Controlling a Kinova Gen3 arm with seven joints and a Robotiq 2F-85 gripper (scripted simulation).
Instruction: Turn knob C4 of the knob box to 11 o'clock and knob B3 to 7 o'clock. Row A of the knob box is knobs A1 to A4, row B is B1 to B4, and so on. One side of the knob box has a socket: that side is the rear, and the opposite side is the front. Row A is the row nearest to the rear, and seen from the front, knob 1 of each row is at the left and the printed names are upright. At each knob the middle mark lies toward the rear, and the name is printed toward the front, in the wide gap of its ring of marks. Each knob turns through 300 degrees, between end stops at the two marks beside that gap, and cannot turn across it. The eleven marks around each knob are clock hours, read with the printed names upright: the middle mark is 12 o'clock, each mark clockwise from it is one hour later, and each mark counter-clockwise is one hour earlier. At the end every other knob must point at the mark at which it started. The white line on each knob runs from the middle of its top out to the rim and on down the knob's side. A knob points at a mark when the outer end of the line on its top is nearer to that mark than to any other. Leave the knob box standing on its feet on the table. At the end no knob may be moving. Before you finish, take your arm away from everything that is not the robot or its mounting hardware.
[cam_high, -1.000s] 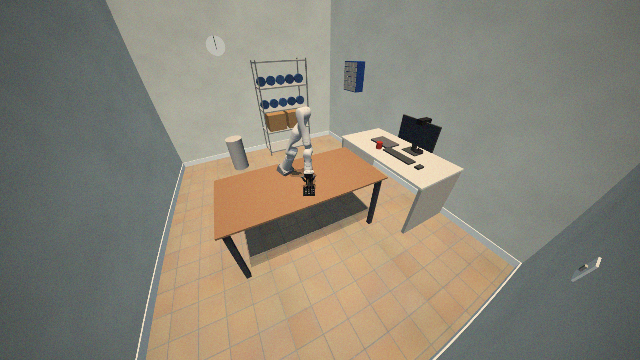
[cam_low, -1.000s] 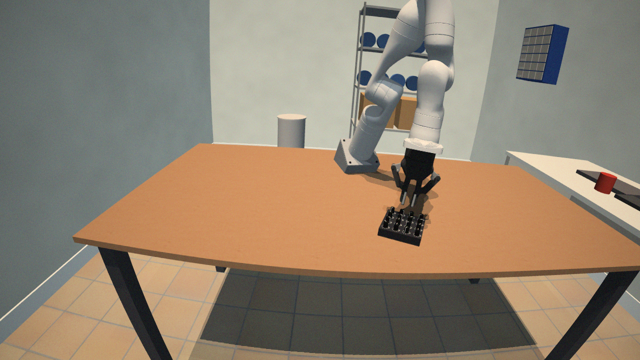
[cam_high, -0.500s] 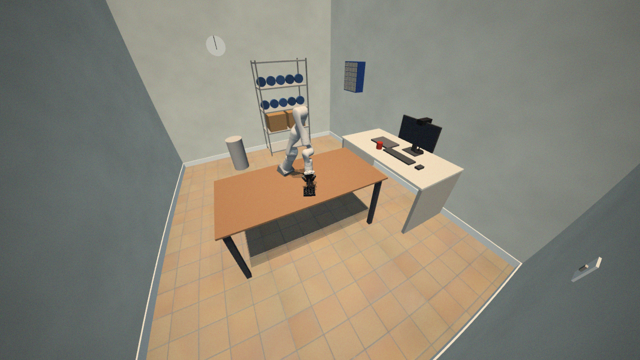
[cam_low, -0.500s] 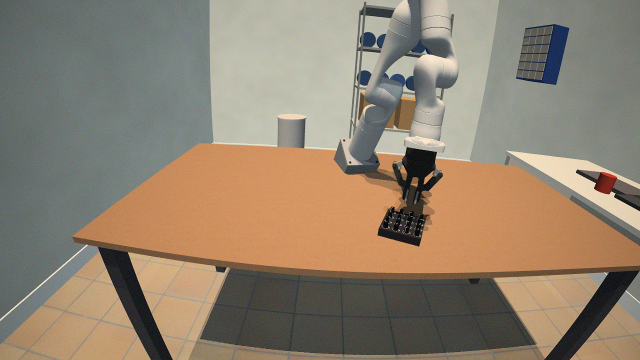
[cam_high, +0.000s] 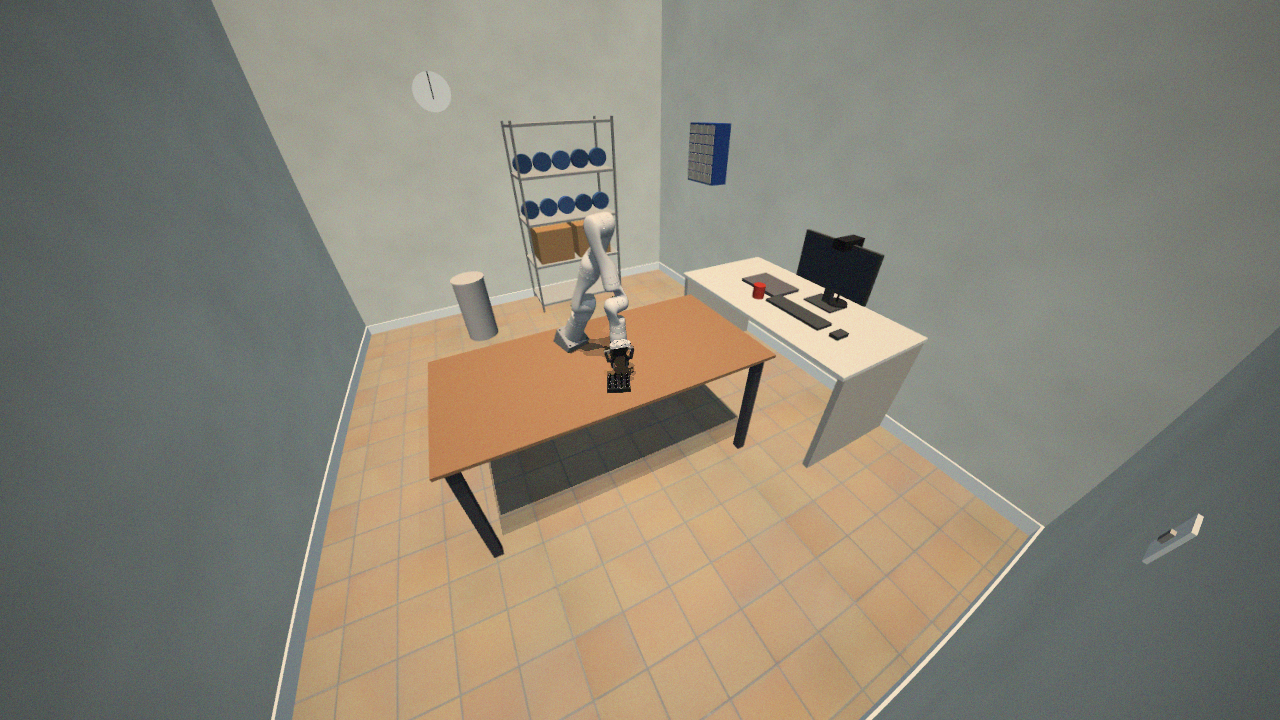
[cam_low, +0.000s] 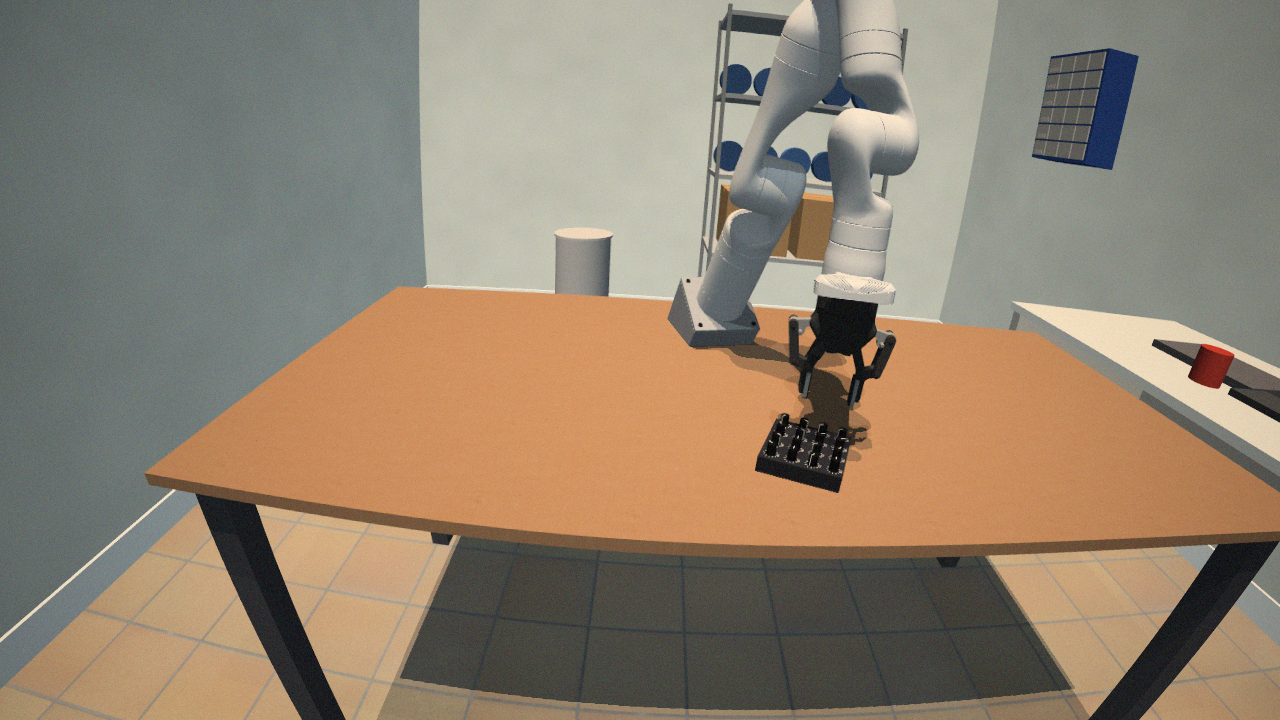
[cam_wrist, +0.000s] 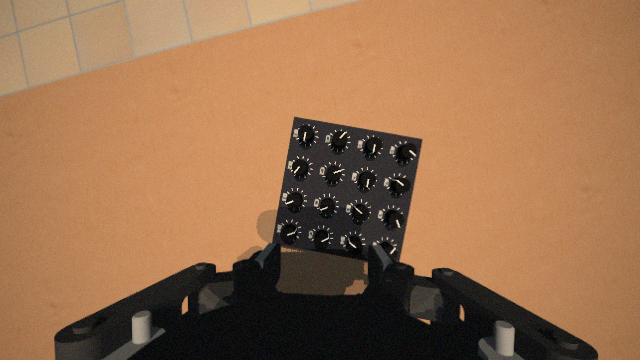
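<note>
The black knob box (cam_high: 618, 388) (cam_low: 799, 475) (cam_wrist: 351, 161) stands flat on the table. In the wrist view its printed names lie left of the knobs: front is left, rear right, and knob 4 of each row is at the bottom. Knob C4 (cam_wrist: 322, 237) has its line pointing right and slightly up, about 11 o'clock. Knob B3 (cam_wrist: 359, 213) has its line toward the upper left, about 7 o'clock. My gripper (cam_low: 828, 399) (cam_wrist: 324, 259) is open and empty, above and just beyond the knob-4 side, clear of all knobs. Its right fingertip partly covers knob A4.
The wooden table (cam_high: 528, 394) (cam_low: 501, 429) (cam_wrist: 500, 150) carries the arm base (cam_low: 713, 324) behind the box. The table's edge with tiled floor (cam_wrist: 100, 45) beyond shows at the wrist view's upper left. A white desk (cam_high: 859, 344) stands to the right with a red cup (cam_high: 758, 291) (cam_low: 1211, 366).
</note>
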